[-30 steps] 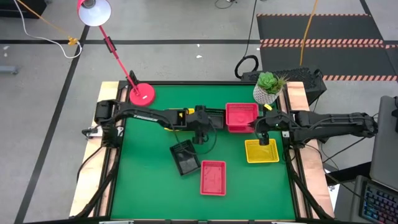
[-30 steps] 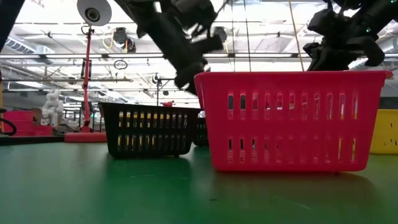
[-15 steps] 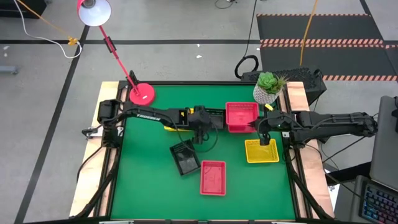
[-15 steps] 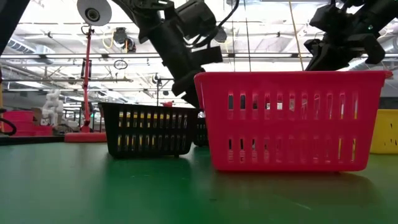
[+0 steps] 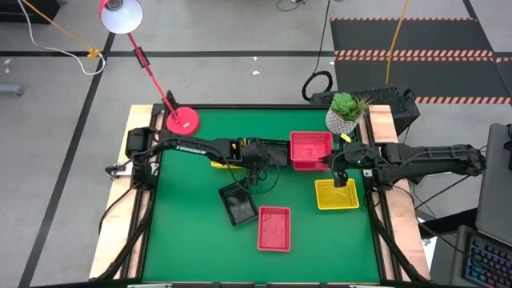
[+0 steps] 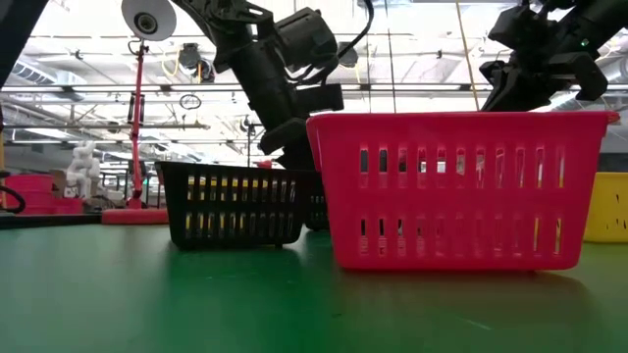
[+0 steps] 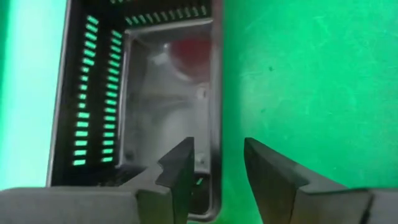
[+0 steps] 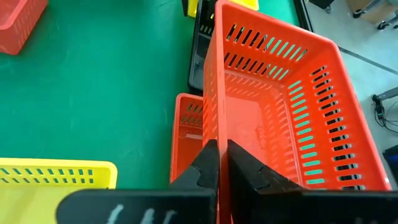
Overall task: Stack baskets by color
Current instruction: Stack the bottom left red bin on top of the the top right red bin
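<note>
A black basket sits flat on the green table at centre, also in the low view. My left gripper is open and points down over it. One finger is inside the basket's right long wall and the other outside, with a gap still showing. Two red baskets sit one on the other at the far right. My right gripper is shut at the upper one's rim. A yellow basket and a single red basket lie nearer. My right gripper's shut fingertips meet the upper red basket's rim at its corner, slanting down from the table's right. Whether they pinch the wall or only stand against it, I cannot tell. The basket rests on the lower red basket.
Another black basket and a yellow one lie at the far middle, partly under my left arm. The red lamp base stands at the far left and a potted plant at the far right. Bare green table lies near left.
My left gripper has come down toward the black basket and tipped more steeply downward, its fingers now level with the basket's rim. The baskets have stayed where they were.
</note>
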